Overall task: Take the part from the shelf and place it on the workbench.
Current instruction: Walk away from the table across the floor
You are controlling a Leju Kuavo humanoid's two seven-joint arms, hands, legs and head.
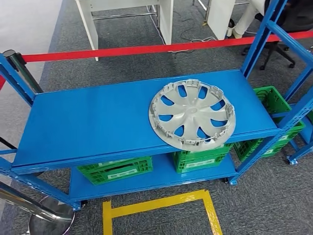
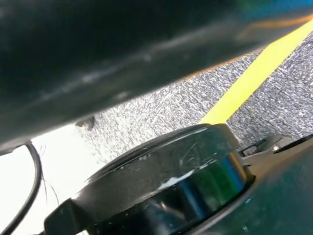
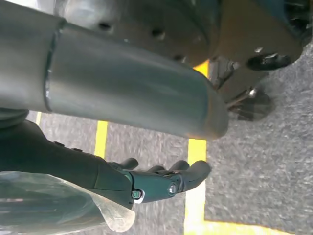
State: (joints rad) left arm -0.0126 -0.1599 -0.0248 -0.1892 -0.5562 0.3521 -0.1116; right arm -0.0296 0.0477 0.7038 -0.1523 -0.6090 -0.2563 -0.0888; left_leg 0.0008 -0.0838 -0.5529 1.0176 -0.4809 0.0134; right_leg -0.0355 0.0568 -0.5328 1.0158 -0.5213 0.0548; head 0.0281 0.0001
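The right hand (image 3: 162, 181) hangs low by the floor, fingers nearly straight, holding nothing. I cannot tell about the left hand. The wheel cover (image 1: 191, 113) lies flat on the shelf (image 1: 92, 117), up ahead, toward the right hand's side.

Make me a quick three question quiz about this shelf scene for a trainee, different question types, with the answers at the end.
1. True or false: the silver wheel cover lies on the lower shelf beside the green crates.
2. Multiple choice: the wheel cover's front edge is (A) well back from the top shelf's front edge, (B) overhanging that front edge slightly, (C) leaning on a blue post.
3. Fill in: in the right wrist view, the right hand hangs over grey carpet marked with ______ tape lines, holding nothing.

Key
1. False: it lies flat on the top shelf; the green crates sit on the shelf below.
2. B
3. yellow
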